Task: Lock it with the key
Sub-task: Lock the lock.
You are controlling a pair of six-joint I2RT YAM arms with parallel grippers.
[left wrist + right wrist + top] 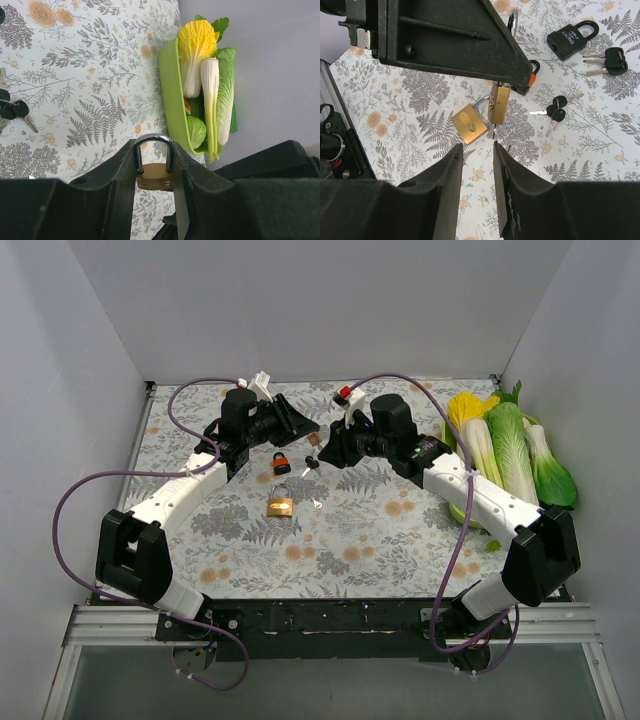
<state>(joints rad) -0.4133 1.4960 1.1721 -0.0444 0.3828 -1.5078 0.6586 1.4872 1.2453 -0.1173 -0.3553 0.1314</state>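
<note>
My left gripper point(154, 145) is shut on the shackle of a small brass padlock point(155, 175), holding it above the table. From the right wrist, this padlock point(498, 103) hangs under the left gripper's black fingers. A thin silver piece that looks like a key point(493, 132) pokes out of its lower end. My right gripper point(478, 147) is open just short of that piece, with nothing between its fingers. In the top view both grippers meet over the mat's far middle, left gripper point(303, 430) and right gripper point(326, 452).
A second brass padlock point(469, 123) lies flat on the floral mat, and shows from above as the brass padlock point(279, 504). A black padlock point(568, 37) with keys point(607, 57), an orange-and-black padlock point(281, 463) and black-headed keys point(555, 107) lie nearby. A green tray point(170, 90) of cabbages stands at the right.
</note>
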